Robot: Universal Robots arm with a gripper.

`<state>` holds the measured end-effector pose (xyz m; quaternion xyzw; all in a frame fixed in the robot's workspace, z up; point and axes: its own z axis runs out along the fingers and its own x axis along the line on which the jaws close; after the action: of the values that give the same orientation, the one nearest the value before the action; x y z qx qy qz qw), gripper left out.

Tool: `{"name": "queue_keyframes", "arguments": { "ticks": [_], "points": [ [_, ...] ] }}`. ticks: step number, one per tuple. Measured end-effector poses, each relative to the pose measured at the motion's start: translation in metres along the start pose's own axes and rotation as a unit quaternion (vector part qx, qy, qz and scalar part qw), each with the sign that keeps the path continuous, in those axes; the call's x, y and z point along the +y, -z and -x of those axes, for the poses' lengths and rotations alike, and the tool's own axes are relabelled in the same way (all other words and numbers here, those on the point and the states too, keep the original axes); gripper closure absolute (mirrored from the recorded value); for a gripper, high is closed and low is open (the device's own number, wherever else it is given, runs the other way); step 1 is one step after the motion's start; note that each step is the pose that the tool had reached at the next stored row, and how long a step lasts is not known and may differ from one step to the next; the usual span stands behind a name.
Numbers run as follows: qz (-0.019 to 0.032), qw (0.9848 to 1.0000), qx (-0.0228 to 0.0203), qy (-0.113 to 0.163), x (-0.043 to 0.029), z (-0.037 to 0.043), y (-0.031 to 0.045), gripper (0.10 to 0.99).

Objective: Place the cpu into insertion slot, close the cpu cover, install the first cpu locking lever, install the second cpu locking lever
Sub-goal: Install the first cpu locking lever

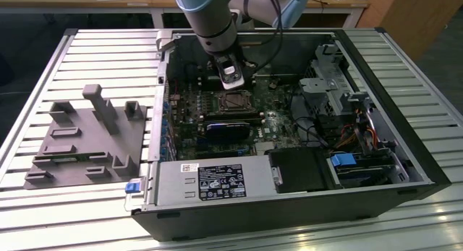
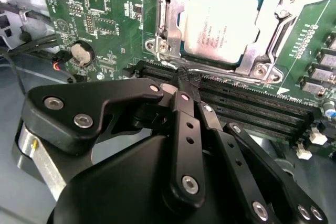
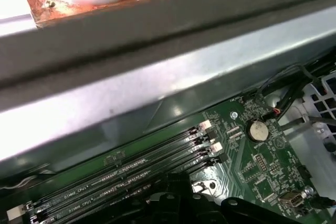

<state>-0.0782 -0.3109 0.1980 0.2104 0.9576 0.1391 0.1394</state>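
The cpu point(image 2: 224, 22) already lies flat in the insertion slot point(image 2: 173, 35) on the motherboard point(image 2: 105, 14), its silver top showing through the window of the cpu cover point(image 2: 268, 43), which seems to be folded down over it. The gripper point(image 2: 184, 85) hangs just beside the socket, over the nearest of the long black memory slots point(image 2: 247, 106), its fingers point(image 2: 185, 103) drawn together to a narrow tip with nothing visibly pinched between them. From the exterior view the gripper point(image 1: 230, 80) stands inside the open computer case point(image 1: 289, 207), just behind the socket point(image 1: 233, 101). I'd judge the chip to be light, rigid and easily harmed, best left alone now that it is seated; the cover is thin springy sheet metal, and the locking levers would be stiff wire rods that want a push on their hooked ends, not a squeeze. What I can't make out is where those levers lie: a thin metal edge runs along the near side of the socket, but whether it is a lever, and whether it is latched, is hidden behind the fingertip. In the first wrist view the case wall point(image 3: 157, 93) blocks much, with the coin battery point(image 3: 256, 129) beyond the memory slots.
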Motion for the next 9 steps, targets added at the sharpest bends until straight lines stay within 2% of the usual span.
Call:
{"name": "queue_keyframes", "arguments": {
  "ticks": [9],
  "points": [
    [-0.0006, 1.0000, -0.0008, -0.002, 0.0028, 0.0018, 0.0080, 0.980]
  ]
}}
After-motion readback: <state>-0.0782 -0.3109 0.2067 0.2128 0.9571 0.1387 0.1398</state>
